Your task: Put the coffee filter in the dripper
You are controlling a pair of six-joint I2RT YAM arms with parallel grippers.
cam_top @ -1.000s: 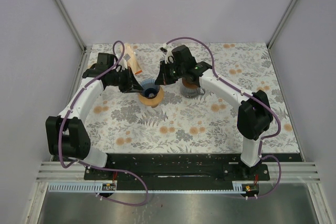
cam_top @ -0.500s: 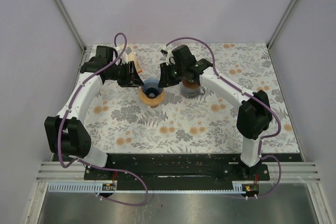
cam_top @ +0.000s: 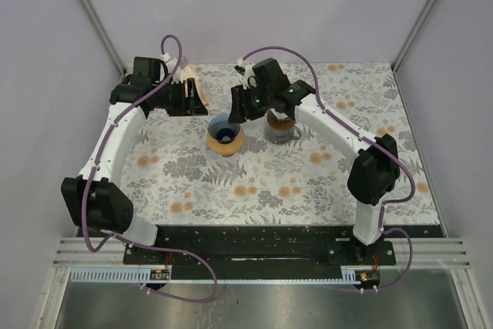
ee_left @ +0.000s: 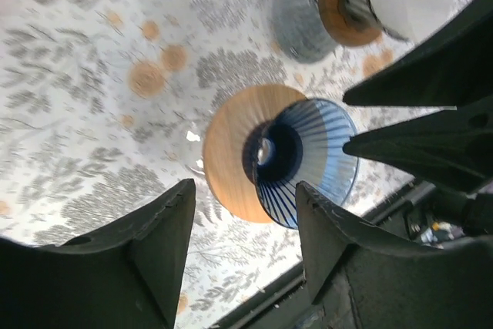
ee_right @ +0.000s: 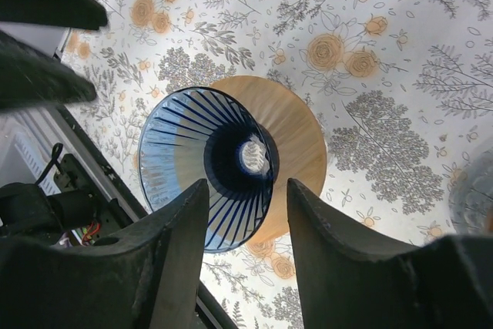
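The dripper (cam_top: 225, 135) is a clear blue ribbed cone on a round wooden base, standing mid-table. It shows from above in the left wrist view (ee_left: 308, 161) and the right wrist view (ee_right: 196, 152); the floral cloth is visible through its bottom hole. I cannot make out a coffee filter in any view. My left gripper (cam_top: 200, 105) hovers behind and left of the dripper, open and empty (ee_left: 246, 190). My right gripper (cam_top: 236, 110) hovers just behind and right of it, also open and empty (ee_right: 248, 186).
A grey glass cup (cam_top: 282, 130) with a brown ring on top stands right of the dripper, under the right arm. An orange and white packet (cam_top: 197, 88) stands at the back, beside the left gripper. White walls enclose the floral table (cam_top: 308, 175).
Both grippers were shut at the dripper's rim; they have opened and drawn back and upward from it. The left arm swung further left and back. The dripper stays standing on the table.
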